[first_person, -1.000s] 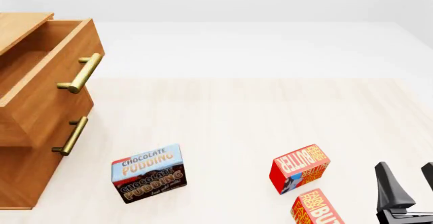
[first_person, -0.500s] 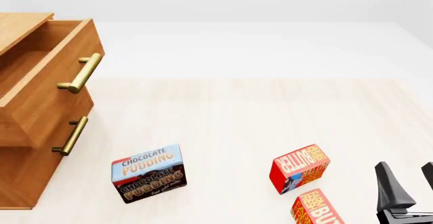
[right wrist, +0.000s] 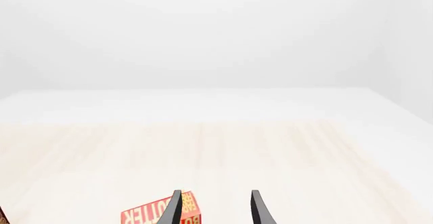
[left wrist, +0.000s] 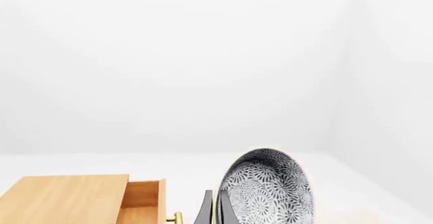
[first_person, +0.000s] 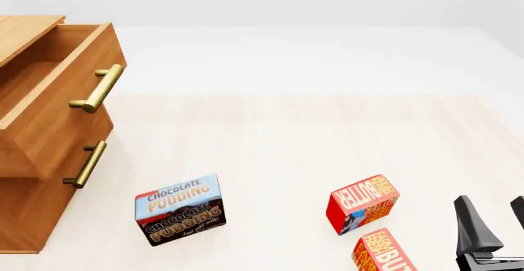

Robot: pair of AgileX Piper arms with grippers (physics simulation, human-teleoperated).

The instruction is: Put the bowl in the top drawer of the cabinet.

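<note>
In the left wrist view my left gripper [left wrist: 216, 210] is shut on the rim of the bowl [left wrist: 268, 189], which stands on edge with its grey-black flower pattern showing. Past it lies the cabinet [left wrist: 64, 199], its top drawer [left wrist: 143, 198] pulled open. Neither the bowl nor the left gripper shows in the front view. There the cabinet [first_person: 21, 213] stands at the left, with the top drawer [first_person: 57, 102] open and its brass handle [first_person: 98, 88] jutting out. My right gripper [first_person: 495, 222] waits open and holds nothing at the near right corner; it also shows in its own view [right wrist: 215, 210].
A chocolate pudding box [first_person: 178, 208] stands near the cabinet's foot. Two red butter boxes [first_person: 362, 202] [first_person: 383, 252] lie just left of the right gripper; one butter box [right wrist: 152, 216] shows by its fingers. The lower drawer's handle [first_person: 86, 164] sticks out under the open drawer.
</note>
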